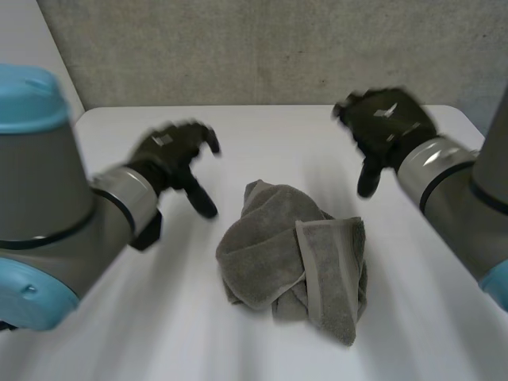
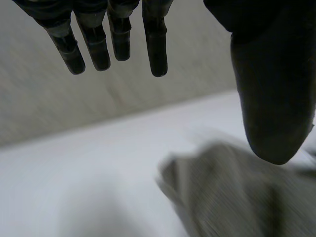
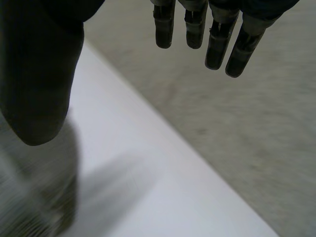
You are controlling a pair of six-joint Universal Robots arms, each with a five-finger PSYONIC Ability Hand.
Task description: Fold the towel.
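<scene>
Crumpled grey terry towel [image 1: 298, 262] on white table [image 1: 159, 317], left hand [image 1: 171, 155] and right hand [image 1: 385, 119] spread, empty

Item: one grey terry towel [image 1: 294, 262], unfolded, bunched into a loose, rumpled heap. It lies on the white table [image 1: 159, 317], about midway between the table's left and right edges and nearer its front than its back, clear of every edge. A broad hemmed flap is doubled over the heap on the side toward the table's right edge, running down toward the table's front. The part toward the table's back rises to a rounded peak. Several deep creases cross the remainder.
</scene>
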